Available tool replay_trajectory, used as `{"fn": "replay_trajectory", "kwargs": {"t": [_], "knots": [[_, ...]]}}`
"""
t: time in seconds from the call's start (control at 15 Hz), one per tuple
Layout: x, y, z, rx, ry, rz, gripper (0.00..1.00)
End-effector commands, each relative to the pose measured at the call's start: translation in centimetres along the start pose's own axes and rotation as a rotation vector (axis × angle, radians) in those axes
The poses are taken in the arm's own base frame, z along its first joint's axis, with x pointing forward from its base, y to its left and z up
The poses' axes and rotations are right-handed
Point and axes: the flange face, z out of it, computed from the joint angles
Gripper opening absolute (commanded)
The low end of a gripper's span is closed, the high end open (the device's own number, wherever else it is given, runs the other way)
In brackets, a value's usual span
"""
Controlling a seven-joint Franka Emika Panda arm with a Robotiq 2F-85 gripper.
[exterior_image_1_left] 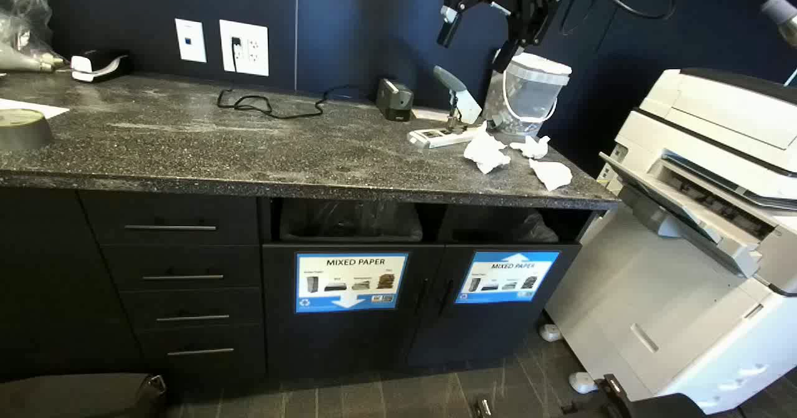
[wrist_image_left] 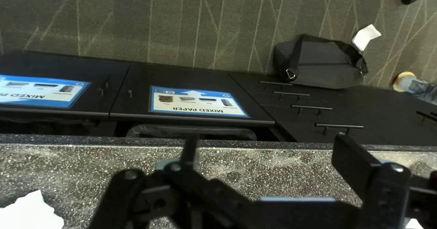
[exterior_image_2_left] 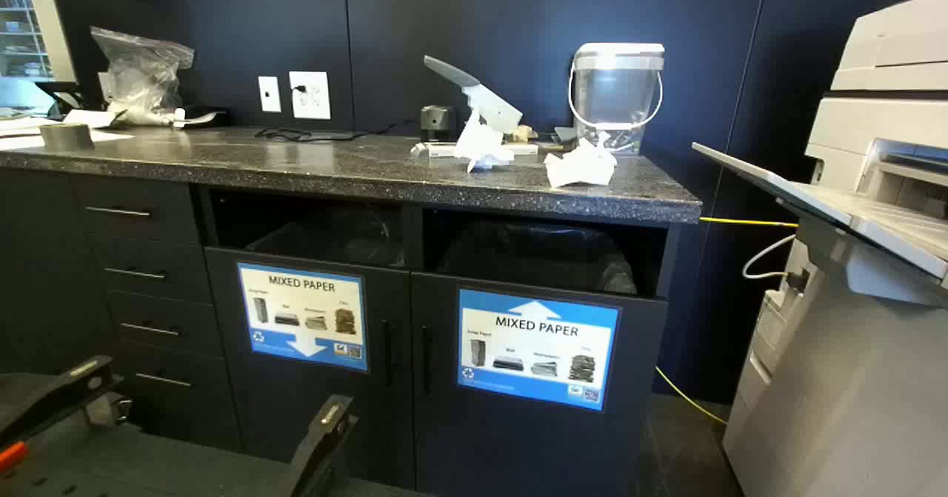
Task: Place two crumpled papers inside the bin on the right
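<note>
Three crumpled papers lie on the counter's right end in an exterior view: a larger wad (exterior_image_1_left: 485, 151) beside a stapler, a small wad (exterior_image_1_left: 532, 147), and a flatter wad (exterior_image_1_left: 551, 174) near the front edge. Below the countertop is the right-hand bin (exterior_image_2_left: 533, 430), its slot uncovered above a blue-bordered label (exterior_image_2_left: 537, 349). My gripper (exterior_image_1_left: 476, 45) hangs high over the counter, fingers spread, holding nothing. In the wrist view the gripper (wrist_image_left: 266, 147) is open over bare countertop, with a white wad (wrist_image_left: 29, 212) at the lower left. The gripper shows in an exterior view.
A lidded translucent pail (exterior_image_2_left: 618, 89) stands behind the papers, and a long stapler (exterior_image_1_left: 443, 136) with its arm raised is next to them. A matching bin (exterior_image_1_left: 342, 343) sits to the left. A printer (exterior_image_1_left: 703, 268) with a protruding tray stands right of the counter.
</note>
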Motion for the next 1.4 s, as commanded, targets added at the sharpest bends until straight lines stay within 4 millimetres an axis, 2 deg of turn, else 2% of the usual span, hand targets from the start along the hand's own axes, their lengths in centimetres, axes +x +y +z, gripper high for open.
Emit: {"fn": "replay_trajectory", "kwargs": {"t": [0.0, 0.27, 0.47, 0.6, 1.07, 1.33], "knots": [[0.1, -0.1, -0.3, 0.0, 0.004, -0.001, 1.0], [0.1, -0.2, -0.9, 0.001, 0.018, -0.004, 1.0], [0.6, 1.2, 0.3, -0.086, 0.029, 0.003, 1.0], [1.5, 3.2, 1.3, -0.14, 0.052, 0.003, 1.0], [7.1, 12.0, 6.1, -0.256, 0.173, 0.07, 1.0], [9.2, 16.4, 8.4, -0.31, 0.222, 0.079, 1.0]]}}
